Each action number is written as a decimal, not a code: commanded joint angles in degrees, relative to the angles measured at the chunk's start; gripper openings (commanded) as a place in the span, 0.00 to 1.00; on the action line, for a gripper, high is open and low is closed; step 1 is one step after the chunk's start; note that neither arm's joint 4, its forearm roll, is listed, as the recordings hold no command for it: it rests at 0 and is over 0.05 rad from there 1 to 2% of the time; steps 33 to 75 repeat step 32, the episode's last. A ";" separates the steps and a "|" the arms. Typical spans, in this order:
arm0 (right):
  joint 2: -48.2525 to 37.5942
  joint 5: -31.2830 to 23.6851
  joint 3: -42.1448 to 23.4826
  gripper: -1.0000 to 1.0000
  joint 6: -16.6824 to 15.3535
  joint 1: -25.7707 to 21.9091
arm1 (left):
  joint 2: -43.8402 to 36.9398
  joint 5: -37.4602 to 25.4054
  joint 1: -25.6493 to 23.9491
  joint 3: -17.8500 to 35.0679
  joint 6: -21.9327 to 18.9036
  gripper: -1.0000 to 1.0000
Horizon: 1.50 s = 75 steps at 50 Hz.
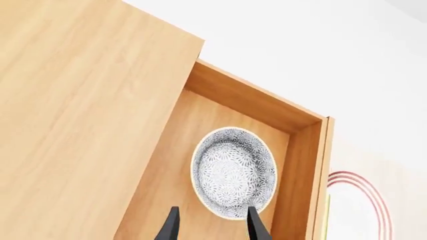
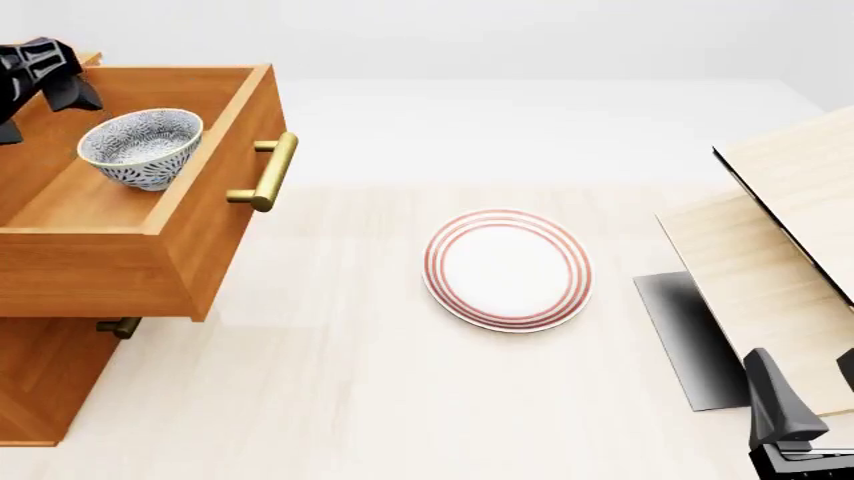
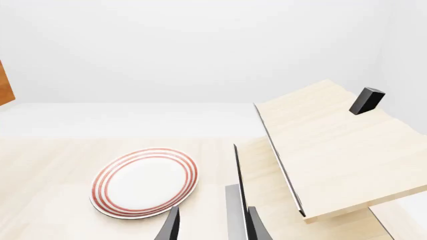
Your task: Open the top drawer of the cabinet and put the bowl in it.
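Left gripper (image 1: pixel 213 225) hangs above the bowl (image 1: pixel 233 172), jaws parted and empty — bowl sits inside the pulled-out top drawer (image 2: pixel 214 170), so placement looks done. Right gripper (image 3: pixel 213 225) idles open near the plate (image 3: pixel 144 181).

Left tool (image 2: pixel 34 75) mostly cut off at the front view's left edge above the top drawer (image 2: pixel 160 235); jaw gap unreadable there. Cabinet (image 2: pixel 47 375) cropped left. Right tool (image 2: pixel 801 400) clipped at the corner beside the pale wooden structure (image 2: pixel 774 260).
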<state>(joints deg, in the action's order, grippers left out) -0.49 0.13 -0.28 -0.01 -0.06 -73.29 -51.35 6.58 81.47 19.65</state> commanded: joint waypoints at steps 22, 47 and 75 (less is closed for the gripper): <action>0.06 -0.02 0.03 1.00 -0.01 0.02 | 11.06 -8.26 -3.00 2.38 -1.13 1.00; 0.06 -0.02 0.03 1.00 0.01 0.01 | 13.97 -12.33 -3.45 5.43 -3.22 1.00; 0.06 -0.02 0.03 1.00 0.01 0.01 | 13.97 -12.33 -3.45 5.43 -3.22 1.00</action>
